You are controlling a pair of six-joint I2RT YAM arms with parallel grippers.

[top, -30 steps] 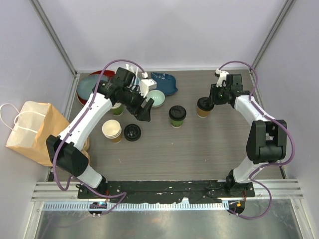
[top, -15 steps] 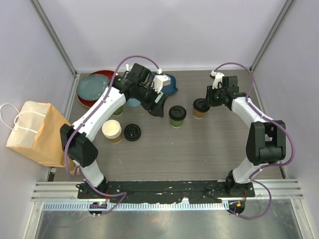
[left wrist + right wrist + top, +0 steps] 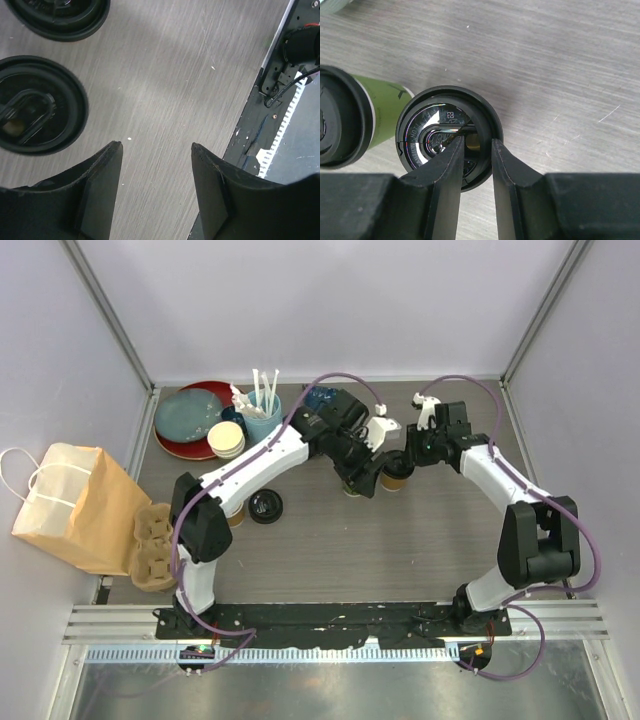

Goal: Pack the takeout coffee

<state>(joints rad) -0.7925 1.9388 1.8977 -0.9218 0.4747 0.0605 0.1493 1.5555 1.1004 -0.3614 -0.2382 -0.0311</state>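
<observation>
The brown cup (image 3: 398,471) stands mid-table, and its black lid (image 3: 427,135) shows under my right gripper (image 3: 477,140). That gripper (image 3: 411,452) is shut on the lid's rim, one finger inside and one outside. The green cup (image 3: 382,107) stands right beside it on the left, mostly hidden in the top view by my left gripper (image 3: 365,478). In the left wrist view both lids show at the left, the green cup's (image 3: 35,105) and the brown cup's (image 3: 55,17). My left gripper (image 3: 156,145) is open and empty, just on the near side of the cups.
A brown paper bag (image 3: 70,505) stands off the table's left edge beside a cardboard cup carrier (image 3: 152,545). Stacked plates (image 3: 190,415), lidless cups (image 3: 228,438) and a blue cup of utensils (image 3: 262,415) sit back left. A loose black lid lies left of centre.
My left arm has swung right across the table, from the back left to the two cups. My right gripper has shifted the brown cup left and nearer, up against the green one.
</observation>
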